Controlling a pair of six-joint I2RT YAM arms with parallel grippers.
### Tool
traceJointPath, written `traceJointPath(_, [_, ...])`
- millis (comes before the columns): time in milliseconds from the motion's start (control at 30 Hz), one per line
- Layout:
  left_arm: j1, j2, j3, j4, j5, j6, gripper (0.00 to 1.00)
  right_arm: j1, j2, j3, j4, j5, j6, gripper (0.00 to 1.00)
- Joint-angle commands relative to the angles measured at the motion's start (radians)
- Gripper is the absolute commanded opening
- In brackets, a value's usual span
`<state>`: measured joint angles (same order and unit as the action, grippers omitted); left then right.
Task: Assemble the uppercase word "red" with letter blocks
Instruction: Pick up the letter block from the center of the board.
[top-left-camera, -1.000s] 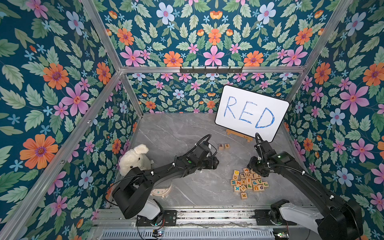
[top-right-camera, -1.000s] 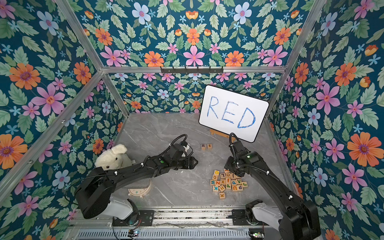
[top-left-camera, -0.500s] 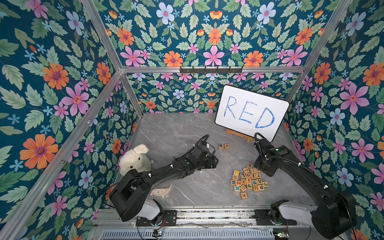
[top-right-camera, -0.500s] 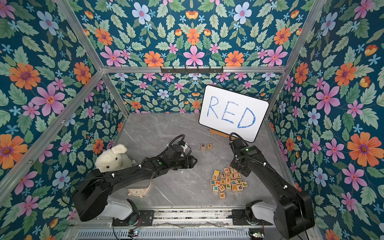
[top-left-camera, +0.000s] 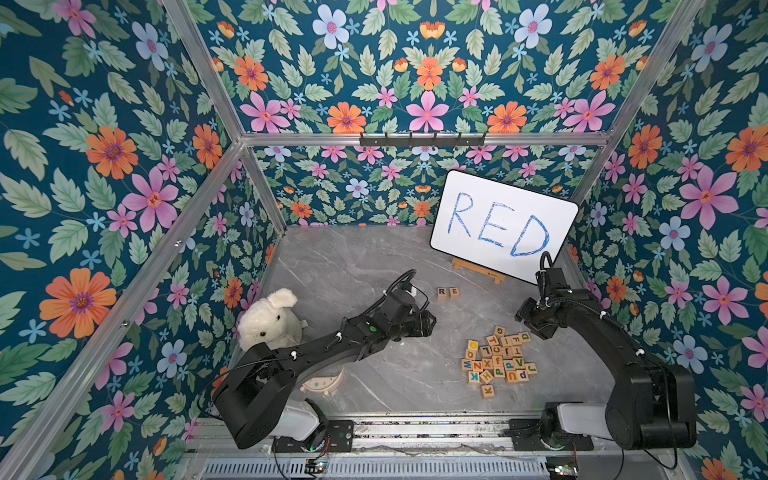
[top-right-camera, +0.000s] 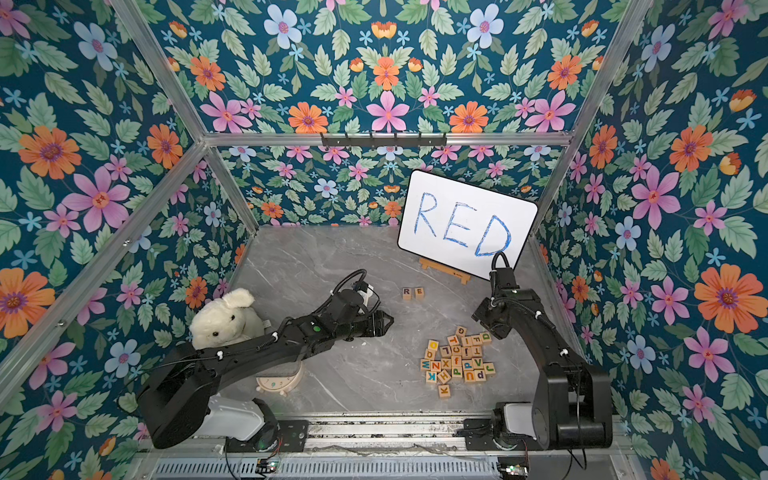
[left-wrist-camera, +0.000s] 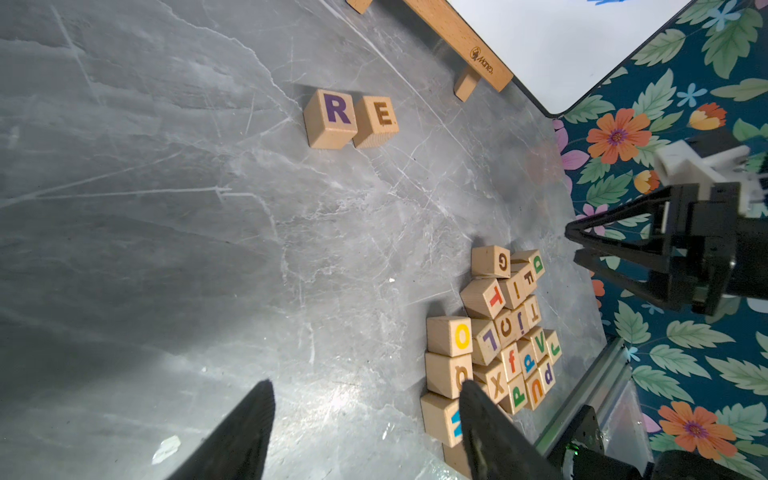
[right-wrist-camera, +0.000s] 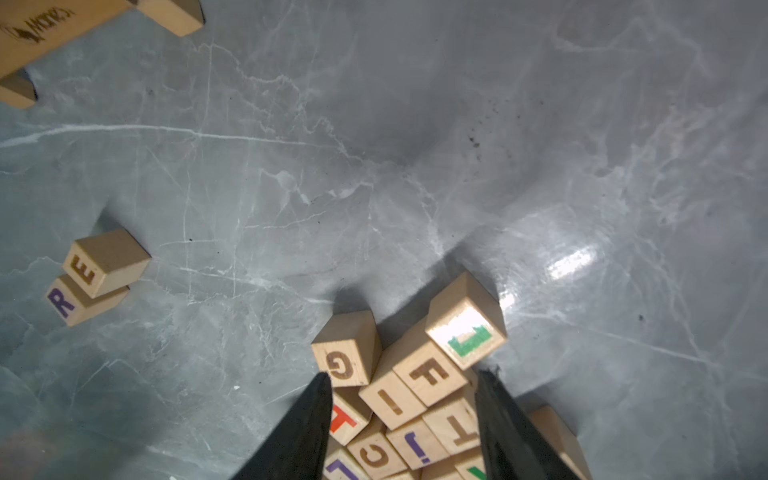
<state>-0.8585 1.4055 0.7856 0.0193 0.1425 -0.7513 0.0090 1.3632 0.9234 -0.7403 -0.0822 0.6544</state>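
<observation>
Two letter blocks stand side by side on the grey marble floor, the purple R (top-left-camera: 441, 292) (left-wrist-camera: 332, 116) and the brown E (top-left-camera: 454, 291) (left-wrist-camera: 378, 120), with a small gap between them. The green D block (top-left-camera: 525, 337) (right-wrist-camera: 465, 328) sits at the far right corner of the loose pile (top-left-camera: 496, 359). My right gripper (top-left-camera: 521, 316) (right-wrist-camera: 403, 374) hovers open over that corner. Its fingertips frame the F and I blocks below, with the D just beyond them, and it holds nothing. My left gripper (top-left-camera: 432, 322) (left-wrist-camera: 365, 388) is open and empty, left of the pile and nearer than R and E.
The white board (top-left-camera: 503, 224) with RED handwritten in blue leans on a wooden stand (top-left-camera: 478, 270) at the back right. A white plush toy (top-left-camera: 270, 320) and a small clock (top-left-camera: 322, 380) lie near the left arm. Flowered walls close in the sides and back.
My right gripper has drifted right and slightly back, from over the pile's middle toward its far right corner. The left arm has barely moved, and the blocks lie as before.
</observation>
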Motion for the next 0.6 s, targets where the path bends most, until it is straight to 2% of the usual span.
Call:
traceJointPath(0, [-0.001,-0.012,-0.004,0.025,0.004,0.006,0.7,0.0,0.071,0.052,-0.031,0.013,-0.089,0.57])
traceJointPath(567, [-0.001,-0.011,-0.007,0.033,0.009,0.008,0.72,0.0,0.207,0.014,-0.056,0.111,-0.11,0.54])
